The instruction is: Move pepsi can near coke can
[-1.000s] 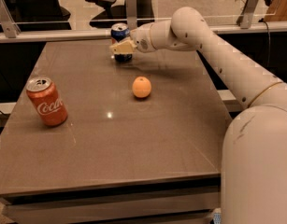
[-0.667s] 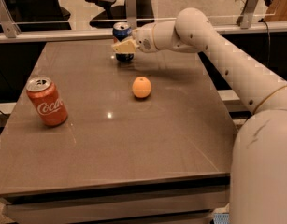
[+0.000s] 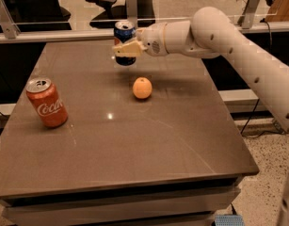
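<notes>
One brown counter (image 3: 148, 145) fills most of the view, with a single orange (image 3: 142, 88) lying a little beyond its middle; every place below is told from that orange.

One white robot arm (image 3: 238, 51) comes in from the right of the orange and reaches across behind it toward the counter's far edge. No writing can be read on its casing.

There are two drink cans. The coke can (image 3: 46, 103) is red with a silver top and stands on its base well to the left of the orange and somewhat nearer the camera, apart from everything else. White script runs across its side, of which "Coca" can be read. The pepsi can (image 3: 124, 32) is dark blue with a silver top and is held upright behind the orange and slightly to its left, close to the far edge. A patch of red and white shows on its side, but no lettering there can be made out. Its base hangs clear of the counter.

The end effector (image 3: 124, 48) is at that blue can, behind the orange. It is pinching the pepsi can, with one cream finger lying across the front of the can's lower half.

The orange itself is plain, with no sticker or mark, and touches neither can.
</notes>
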Robot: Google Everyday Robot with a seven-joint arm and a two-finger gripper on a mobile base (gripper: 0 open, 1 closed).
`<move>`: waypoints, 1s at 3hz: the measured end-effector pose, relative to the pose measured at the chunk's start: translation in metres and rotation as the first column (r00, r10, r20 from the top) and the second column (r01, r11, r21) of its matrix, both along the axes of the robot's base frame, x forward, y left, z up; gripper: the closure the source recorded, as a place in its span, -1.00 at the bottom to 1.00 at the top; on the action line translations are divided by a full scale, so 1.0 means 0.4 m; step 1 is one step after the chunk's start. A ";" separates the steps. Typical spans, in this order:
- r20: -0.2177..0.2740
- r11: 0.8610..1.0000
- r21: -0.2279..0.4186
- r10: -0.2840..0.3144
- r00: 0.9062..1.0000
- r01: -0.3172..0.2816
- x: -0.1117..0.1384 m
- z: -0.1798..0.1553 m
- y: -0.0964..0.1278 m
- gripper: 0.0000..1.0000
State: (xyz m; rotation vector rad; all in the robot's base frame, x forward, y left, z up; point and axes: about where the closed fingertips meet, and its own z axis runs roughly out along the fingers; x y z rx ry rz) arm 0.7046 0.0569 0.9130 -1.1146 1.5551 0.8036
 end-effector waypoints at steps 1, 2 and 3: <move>0.001 0.998 0.008 0.068 0.998 -0.068 -0.144 0.024 0.004 1.00; -0.005 0.991 0.008 0.134 0.991 -0.134 -0.273 0.025 0.022 1.00; -0.015 0.981 0.024 0.194 0.981 -0.193 -0.377 0.022 0.045 1.00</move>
